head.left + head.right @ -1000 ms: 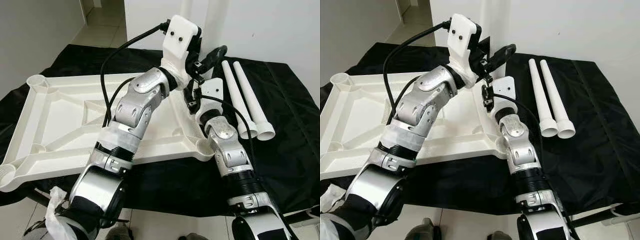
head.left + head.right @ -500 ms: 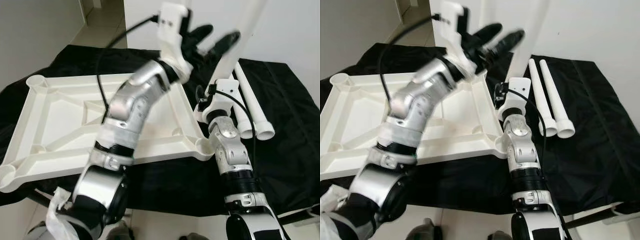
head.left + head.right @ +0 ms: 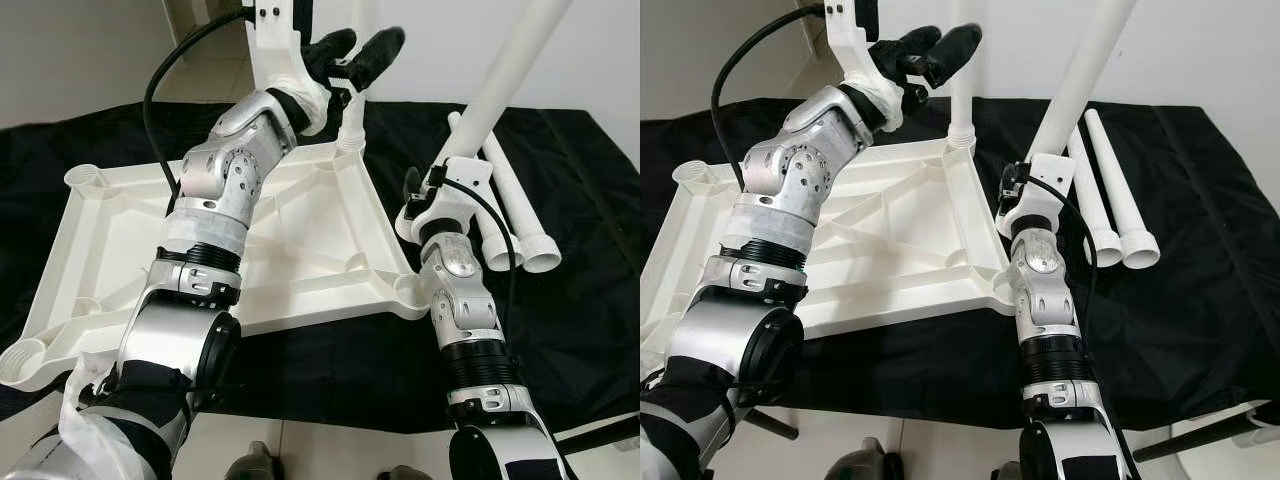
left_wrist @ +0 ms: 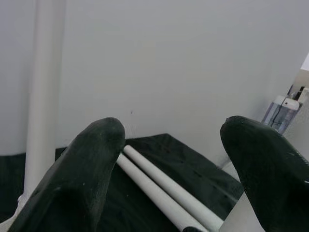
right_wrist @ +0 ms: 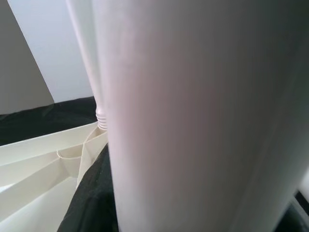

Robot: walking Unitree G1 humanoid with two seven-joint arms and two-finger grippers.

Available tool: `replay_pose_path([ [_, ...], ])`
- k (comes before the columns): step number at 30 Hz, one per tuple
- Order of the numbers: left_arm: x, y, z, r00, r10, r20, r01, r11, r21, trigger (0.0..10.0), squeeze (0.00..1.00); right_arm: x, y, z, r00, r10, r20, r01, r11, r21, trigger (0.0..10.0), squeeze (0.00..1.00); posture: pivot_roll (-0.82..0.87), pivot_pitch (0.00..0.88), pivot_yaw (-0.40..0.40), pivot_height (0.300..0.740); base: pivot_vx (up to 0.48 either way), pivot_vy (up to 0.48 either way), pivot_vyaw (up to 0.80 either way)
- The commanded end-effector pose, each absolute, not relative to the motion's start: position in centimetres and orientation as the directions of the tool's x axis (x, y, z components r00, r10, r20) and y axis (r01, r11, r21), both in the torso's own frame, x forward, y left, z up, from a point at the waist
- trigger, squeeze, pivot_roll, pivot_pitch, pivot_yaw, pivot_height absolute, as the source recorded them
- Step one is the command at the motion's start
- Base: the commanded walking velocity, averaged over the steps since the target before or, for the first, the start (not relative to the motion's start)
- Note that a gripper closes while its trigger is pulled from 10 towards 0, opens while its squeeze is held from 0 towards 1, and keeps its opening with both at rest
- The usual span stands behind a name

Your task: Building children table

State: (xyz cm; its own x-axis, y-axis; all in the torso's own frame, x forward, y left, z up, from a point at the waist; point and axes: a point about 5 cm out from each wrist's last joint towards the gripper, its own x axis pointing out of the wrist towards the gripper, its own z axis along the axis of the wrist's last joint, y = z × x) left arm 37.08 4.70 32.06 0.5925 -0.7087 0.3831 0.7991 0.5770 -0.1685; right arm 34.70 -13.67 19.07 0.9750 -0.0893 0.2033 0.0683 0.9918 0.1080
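The white table top [image 3: 300, 235] lies upside down on a black cloth. One white leg [image 3: 351, 115] stands upright in its far right corner socket. My left gripper [image 3: 352, 50] is raised beside that leg's upper part, open and holding nothing. My right gripper [image 3: 447, 165], mostly hidden behind its white wrist mount, is shut on a second white leg [image 3: 505, 75]. That leg tilts up and to the right, above the table top's right edge. In the right wrist view the held leg [image 5: 193, 121] is very close, with the upright leg [image 5: 89, 63] behind it.
Two more white legs [image 3: 510, 210] lie side by side on the black cloth [image 3: 590, 280] to the right of my right arm. A white wall stands just behind the table. The front edge of the cloth-covered surface is close to my body.
My left gripper has moved left, opened and now stands beside the upright leg. My right arm has tilted the held leg. The camera view has shifted.
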Motion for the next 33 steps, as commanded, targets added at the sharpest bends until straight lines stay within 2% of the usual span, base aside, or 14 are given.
replay_pose_path([
  [1, 37.2, 4.7, 32.4, 0.606, -0.705, 0.368, 0.788, 0.597, -0.153, 10.0, 0.0, 34.7, -13.6, 19.3, 0.972, -0.096, 0.216, 0.069, 0.989, 0.129, 10.0, 0.0, 0.05, 0.0, 0.106, 0.74, 0.0, 0.0, 0.0],
  [4, 37.8, 5.2, 31.9, 0.635, -0.698, 0.331, 0.764, 0.631, -0.134, 10.0, 0.0, 34.7, -14.1, 19.4, 0.967, -0.118, 0.225, 0.091, 0.987, 0.129, 10.0, 0.0, 0.05, 0.001, 0.129, 0.74, 0.0, 0.0, 0.0],
  [17, 38.7, 6.2, 31.7, 0.666, -0.689, 0.287, 0.737, 0.666, -0.111, 10.0, 0.0, 34.9, -14.4, 19.9, 0.956, -0.15, 0.253, 0.12, 0.984, 0.132, 10.0, 0.0, 0.06, 0.0, 0.173, 0.74, 0.0, 0.0, 0.0],
  [26, 39.2, 6.6, 30.4, 0.71, -0.664, 0.235, 0.697, 0.711, -0.095, 10.0, 0.0, 34.7, -14.4, 19.5, 0.961, -0.136, 0.239, 0.111, 0.987, 0.115, 10.0, 0.0, 0.04, 0.0, 0.116, 0.74, 0.0, 0.0, 0.0],
  [30, 39.8, 7.1, 28.9, 0.766, -0.62, 0.171, 0.642, 0.753, -0.143, 10.0, 0.0, 34.6, -15.0, 19.4, 0.966, -0.124, 0.225, 0.108, 0.991, 0.083, 10.0, 0.0, 0.03, 0.0, 0.051, 0.74, 0.0, 0.0, 0.0],
  [33, 40.0, 7.4, 28.0, 0.801, -0.583, 0.139, 0.598, 0.79, -0.136, 10.0, 0.0, 34.5, -15.4, 19.3, 0.968, -0.123, 0.22, 0.111, 0.992, 0.067, 10.0, 0.0, 0.03, 0.0, 0.033, 0.74, 0.0, 0.0, 0.0],
])
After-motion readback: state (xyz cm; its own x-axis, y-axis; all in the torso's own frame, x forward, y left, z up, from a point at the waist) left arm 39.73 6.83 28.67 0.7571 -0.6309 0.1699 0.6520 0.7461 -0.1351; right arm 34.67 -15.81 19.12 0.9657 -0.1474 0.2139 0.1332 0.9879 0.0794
